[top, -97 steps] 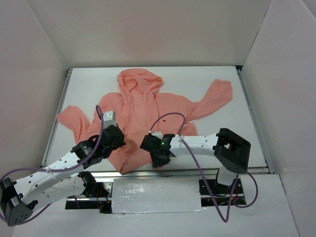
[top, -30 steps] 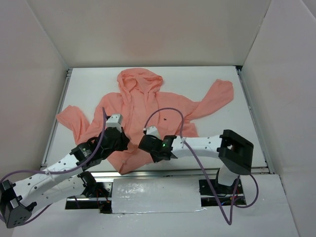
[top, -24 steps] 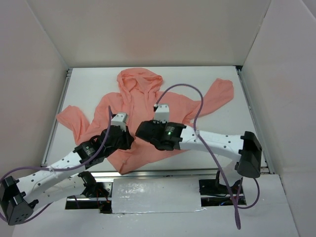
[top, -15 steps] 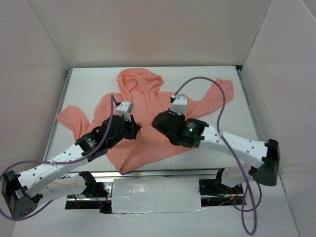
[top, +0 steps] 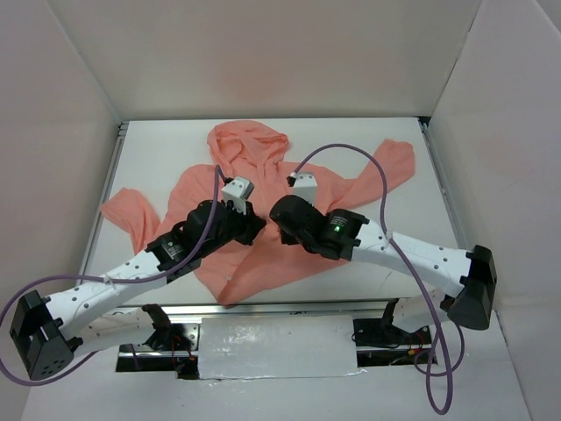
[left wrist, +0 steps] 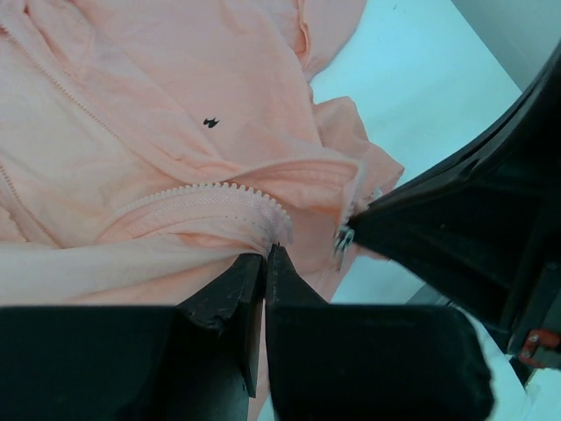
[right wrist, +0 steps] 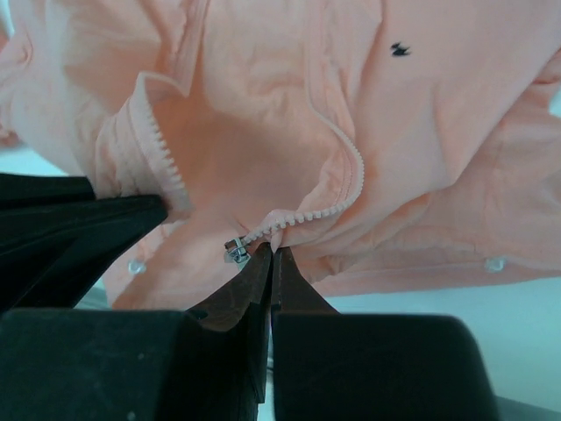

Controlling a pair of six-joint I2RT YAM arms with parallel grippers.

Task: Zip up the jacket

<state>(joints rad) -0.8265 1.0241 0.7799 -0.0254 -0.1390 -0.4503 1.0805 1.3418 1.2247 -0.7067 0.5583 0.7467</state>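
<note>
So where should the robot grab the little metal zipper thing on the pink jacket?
Best by the small metal pull, pinched flat, coming from the side of the right gripper. It hangs free at the end of the teeth, poking past the cloth, so a narrow pinch would likely catch it. That gripper is shut on the jacket edge just beside it.

salmon-pink jacket, tiny dark chest mark

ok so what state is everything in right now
jacket: lying face up, front open
zipper: undone, the two tooth rows apart
slider: on one edge only, not joined to the other row
left gripper: shut on one zipper edge
right gripper: shut on the other zipper edge, right beside the slider
</note>
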